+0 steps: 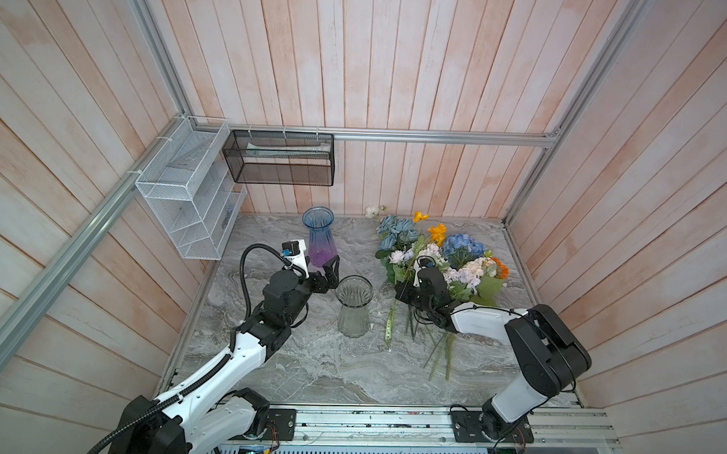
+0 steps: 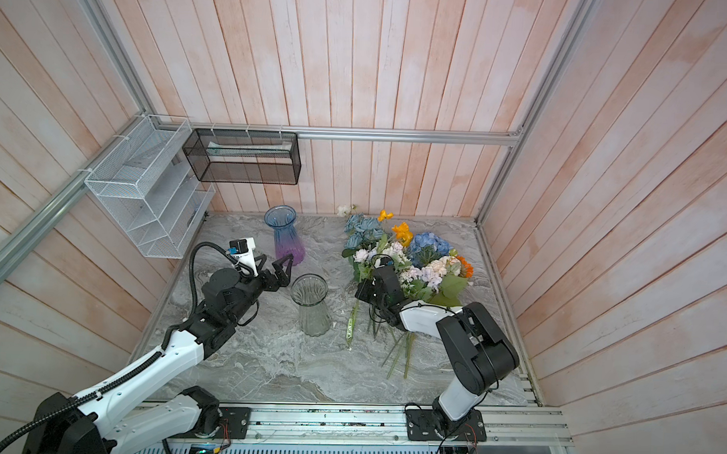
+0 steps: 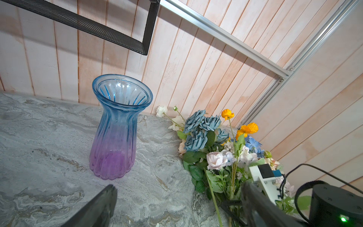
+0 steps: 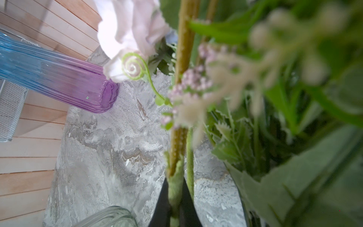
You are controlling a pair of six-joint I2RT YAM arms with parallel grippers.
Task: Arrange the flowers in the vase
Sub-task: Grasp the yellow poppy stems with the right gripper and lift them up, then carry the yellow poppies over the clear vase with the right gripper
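Note:
The flowers (image 1: 435, 255) lie in a mixed pile at the right back of the marble table (image 1: 307, 367), stems toward the front. In both top views a clear glass vase (image 1: 353, 306) stands mid-table and a blue-to-purple vase (image 1: 322, 239) stands behind it. My right gripper (image 4: 175, 188) is shut on a fuzzy green stem (image 4: 176, 153) at the pile's left edge, low over the table (image 1: 406, 295). My left gripper (image 1: 334, 272) hangs open and empty between the two vases. In the left wrist view its fingers (image 3: 104, 204) frame bare table in front of the blue-purple vase (image 3: 117, 127).
A white wire rack (image 1: 188, 197) and a black mesh basket (image 1: 281, 158) hang on the walls at the back left. Wooden walls close three sides. Loose green stems (image 1: 389, 328) trail toward the front right of the clear vase. A metal rail (image 1: 367, 423) runs along the front.

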